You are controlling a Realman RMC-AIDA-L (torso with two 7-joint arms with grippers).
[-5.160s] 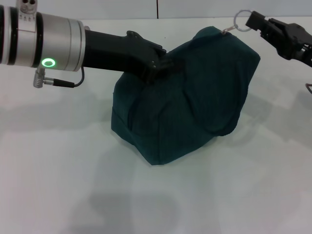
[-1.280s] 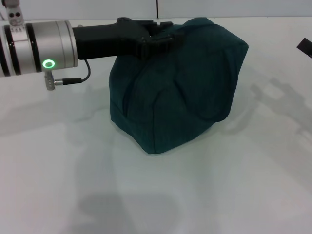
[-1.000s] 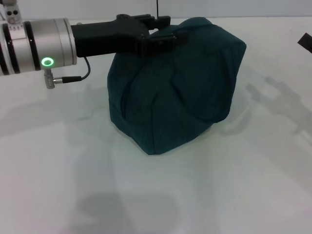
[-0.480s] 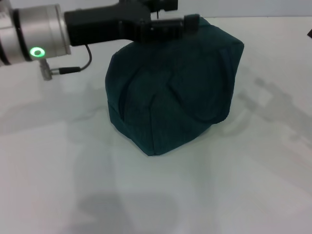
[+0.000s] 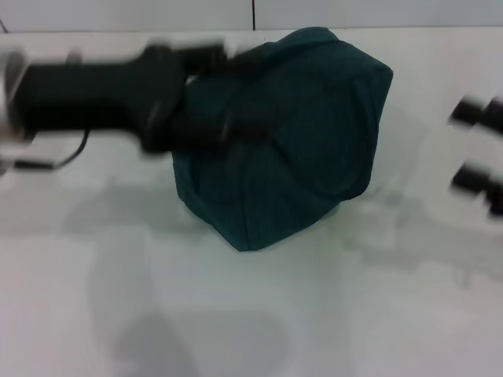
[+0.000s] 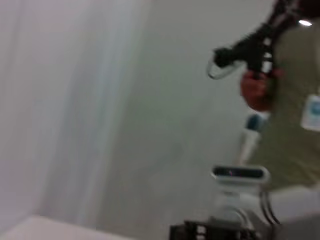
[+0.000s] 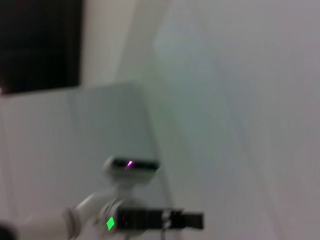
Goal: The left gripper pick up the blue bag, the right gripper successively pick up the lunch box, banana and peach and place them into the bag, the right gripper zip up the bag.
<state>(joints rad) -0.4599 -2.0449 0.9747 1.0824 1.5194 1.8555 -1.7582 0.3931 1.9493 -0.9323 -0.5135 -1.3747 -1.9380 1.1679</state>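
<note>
The blue bag (image 5: pixel 291 141) stands shut on the white table (image 5: pixel 236 314), slumped, with its top to the rear right. My left gripper (image 5: pixel 228 129) is a dark blur across the bag's upper left side, and its arm stretches away to the left. My right gripper (image 5: pixel 475 147) is at the right edge, apart from the bag, with two black fingertips (image 5: pixel 471 111) spread wide and nothing between them. The lunch box, banana and peach are out of view. Neither wrist view shows the bag, only walls and room.
White table surface runs all round the bag, with the arms' shadows on it. The table's far edge meets a wall (image 5: pixel 157 14) just behind the bag. The left wrist view looks at a person in an olive shirt (image 6: pixel 292 100).
My left arm has risen and opened its gripper and is blurred by motion. My right gripper has moved and opened at the right edge.
</note>
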